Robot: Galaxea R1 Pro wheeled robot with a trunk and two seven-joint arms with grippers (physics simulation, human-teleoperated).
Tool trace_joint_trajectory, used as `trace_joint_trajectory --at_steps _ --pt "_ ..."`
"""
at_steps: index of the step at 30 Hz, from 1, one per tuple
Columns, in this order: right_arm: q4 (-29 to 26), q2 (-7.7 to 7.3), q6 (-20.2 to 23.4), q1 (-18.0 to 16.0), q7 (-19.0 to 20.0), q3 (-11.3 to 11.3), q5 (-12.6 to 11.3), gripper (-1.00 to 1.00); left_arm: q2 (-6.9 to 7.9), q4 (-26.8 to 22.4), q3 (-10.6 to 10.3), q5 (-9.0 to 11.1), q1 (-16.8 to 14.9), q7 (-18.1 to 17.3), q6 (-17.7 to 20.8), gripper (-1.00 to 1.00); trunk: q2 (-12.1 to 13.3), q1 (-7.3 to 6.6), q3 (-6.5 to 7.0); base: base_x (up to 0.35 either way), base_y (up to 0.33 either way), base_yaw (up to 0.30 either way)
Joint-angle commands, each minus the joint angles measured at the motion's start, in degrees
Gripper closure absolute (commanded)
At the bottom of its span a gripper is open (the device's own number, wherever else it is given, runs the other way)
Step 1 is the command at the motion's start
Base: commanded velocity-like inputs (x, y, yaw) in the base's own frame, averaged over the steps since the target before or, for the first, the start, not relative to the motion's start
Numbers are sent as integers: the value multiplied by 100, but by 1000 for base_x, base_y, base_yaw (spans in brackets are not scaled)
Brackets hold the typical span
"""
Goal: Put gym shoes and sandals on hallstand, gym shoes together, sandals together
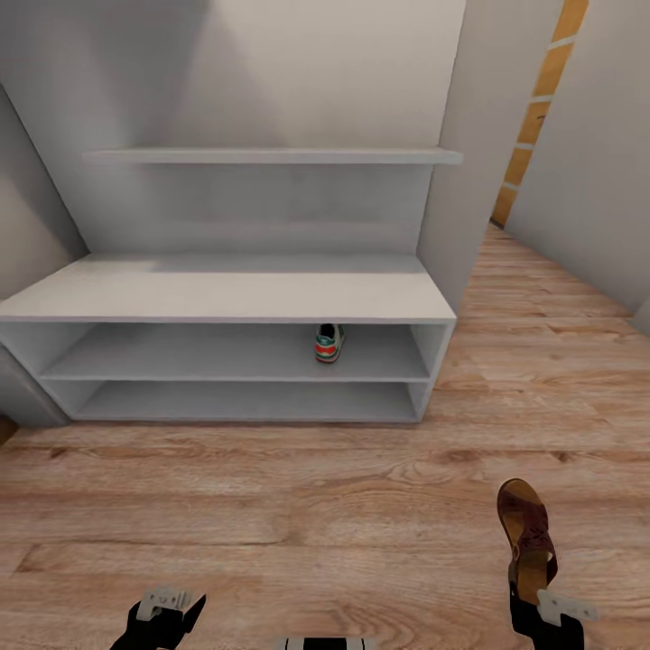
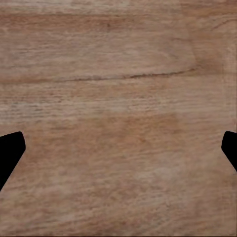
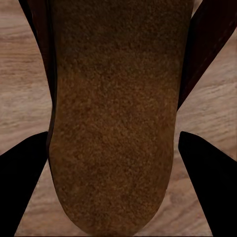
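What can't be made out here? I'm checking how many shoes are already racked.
- Gym shoe on the hallstand upper low shelf: head view, only one end shows; a partner behind it can't be ruled out.
- Right tool: head view, bottom edge cuts it; the sandal covers its grip.
- Left tool: fingertips only, at the picture's edges.

No legible text, labels, brands, numbers or signs in any view. Checked: the shoe rack (image 1: 226,298), the sneaker (image 1: 329,343) on its shelf, the sandal (image 1: 526,533) and the floor (image 1: 271,506). The sneaker is too small to tell whether it carries any mark. Sandal footbed plain in the right wrist view.
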Motion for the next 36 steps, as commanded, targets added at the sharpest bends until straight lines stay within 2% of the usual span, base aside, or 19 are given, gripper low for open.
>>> trace_joint_trajectory --at_steps 1,36 --pt "3 0 -18 -5 -35 -23 61 100 -4 7 44 -61 -6 -32 -36 -100 -2 -2 -4 -59 296 0" --pt "-2 0 -18 -5 -35 -23 61 100 -1 -2 83 -57 -6 -32 -36 -100 -2 -2 -4 -5 302 0"
